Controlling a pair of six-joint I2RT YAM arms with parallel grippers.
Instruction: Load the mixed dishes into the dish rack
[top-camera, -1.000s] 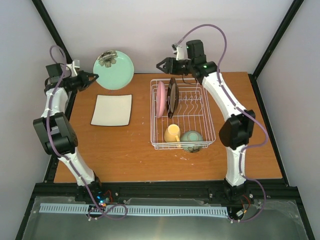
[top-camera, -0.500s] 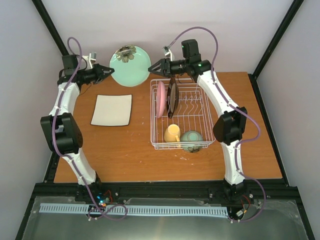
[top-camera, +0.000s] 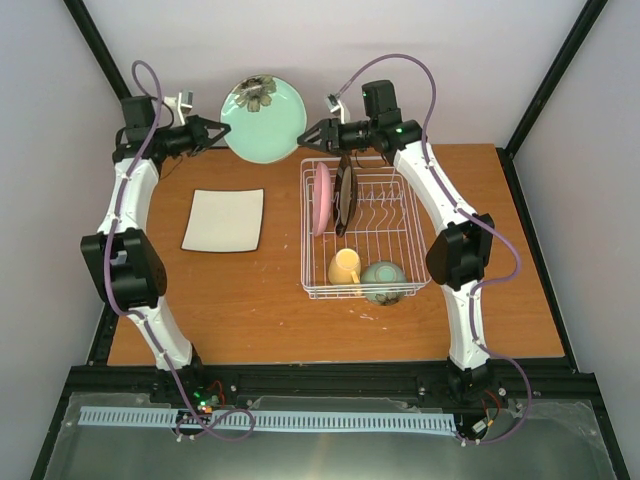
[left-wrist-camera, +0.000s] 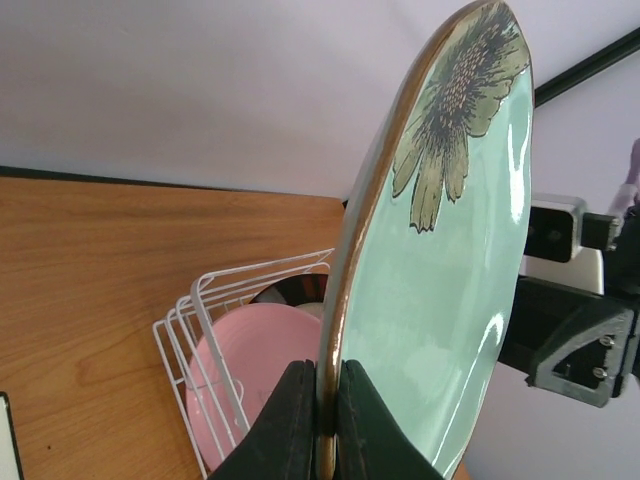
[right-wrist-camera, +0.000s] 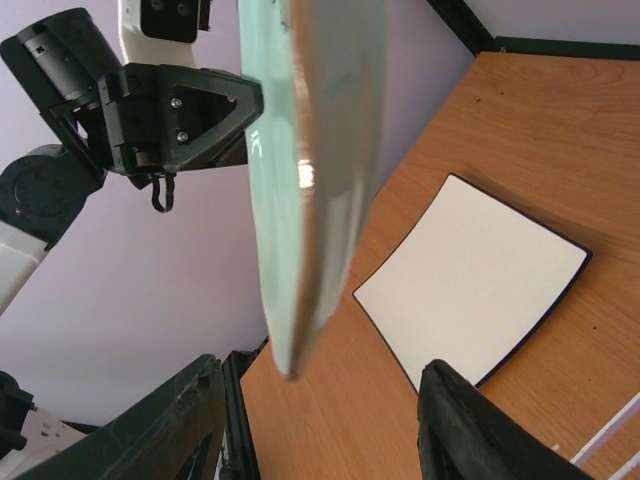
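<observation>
Handover step. Left gripper (top-camera: 217, 131) clamps the rim of the teal plate (top-camera: 263, 119), held face up, aloft just beyond the rack (top-camera: 303, 250). Right gripper (top-camera: 305, 136) is half open at the opposite rim. Next, likely: right closes, left releases, plate goes into free tines. 4 dishes racked.

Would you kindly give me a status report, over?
Left claw shut on teal plate, held aloft face up. Right claw open at its far edge, not gripping. Nothing seen in the way.
</observation>
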